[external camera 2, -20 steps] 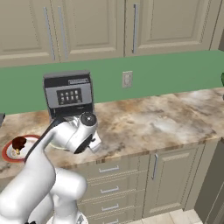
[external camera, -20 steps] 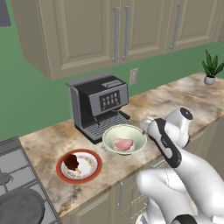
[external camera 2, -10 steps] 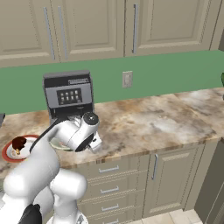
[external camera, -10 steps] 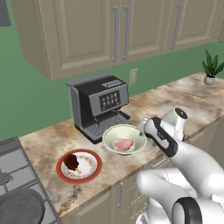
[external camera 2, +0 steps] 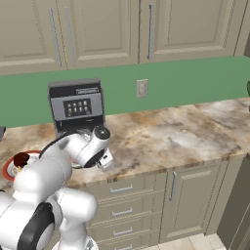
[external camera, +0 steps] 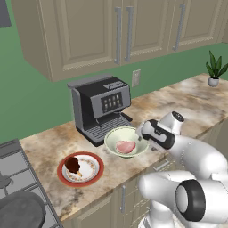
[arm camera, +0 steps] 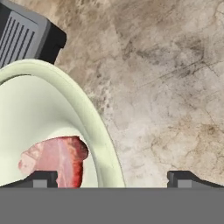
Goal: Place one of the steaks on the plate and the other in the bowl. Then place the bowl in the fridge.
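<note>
The pale bowl [external camera: 116,137] sits on the counter in front of the coffee machine, with the pink steak [external camera: 125,147] lying in it. Left of it, the red-rimmed plate [external camera: 90,173] carries the dark steak [external camera: 73,164]. My gripper [external camera: 141,135] is open at the bowl's right rim. In the hand view the gripper [arm camera: 113,179] straddles the bowl's rim [arm camera: 98,127]: one fingertip [arm camera: 43,178] is over the inside near the pink steak [arm camera: 54,158], the other is over bare counter. The plate [external camera 2: 9,170] and the dark steak [external camera 2: 20,159] also sit at the left of the right base view. The fridge is out of view.
A grey coffee machine [external camera: 101,107] stands right behind the bowl. A stove with a dark pan [external camera: 20,209] is at the far left, and a potted plant [external camera: 214,71] at the far right. Marble counter [external camera 2: 176,136] stretches to the right. Wall cabinets hang above.
The hand has swung left and down toward the bowl and now reaches its right rim. The jaws have stayed open. Bowl, plate and steaks have not moved.
</note>
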